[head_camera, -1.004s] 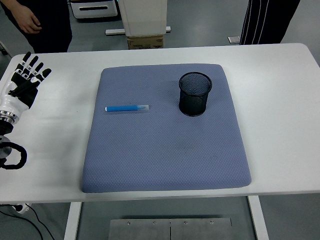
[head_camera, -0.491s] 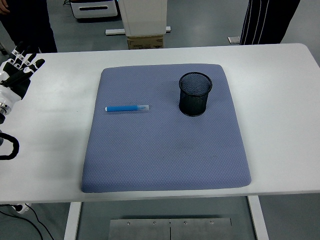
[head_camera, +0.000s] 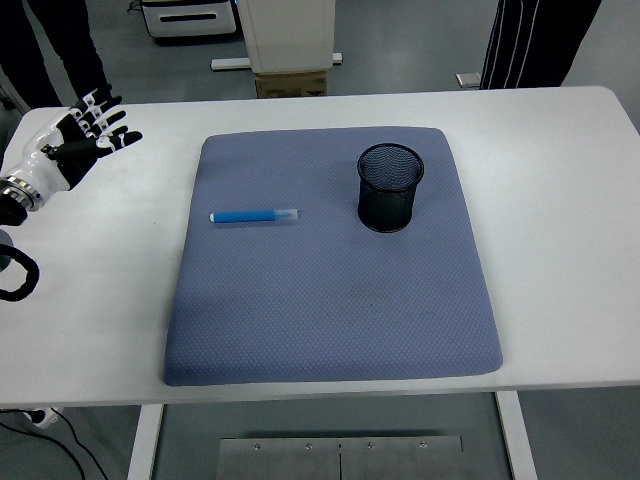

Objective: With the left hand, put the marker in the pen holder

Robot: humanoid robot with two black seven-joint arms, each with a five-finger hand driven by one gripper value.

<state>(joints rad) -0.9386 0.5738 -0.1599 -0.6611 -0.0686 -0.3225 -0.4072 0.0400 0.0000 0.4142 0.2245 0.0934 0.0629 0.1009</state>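
The left hand [head_camera: 75, 145] hangs over the far left of the table [head_camera: 560, 200], fingers [head_camera: 110, 115] spread and holding nothing, palm turned toward the mat [head_camera: 330, 300]. To its right and a little nearer lies the marker [head_camera: 253, 216], flat on the mat's left part, blue body with a pale cap end pointing away from the hand, well apart from it. Farther right again stands the holder [head_camera: 390, 187], black mesh, upright on the mat. Two people [head_camera: 60, 40] stand beyond the table's far edge.
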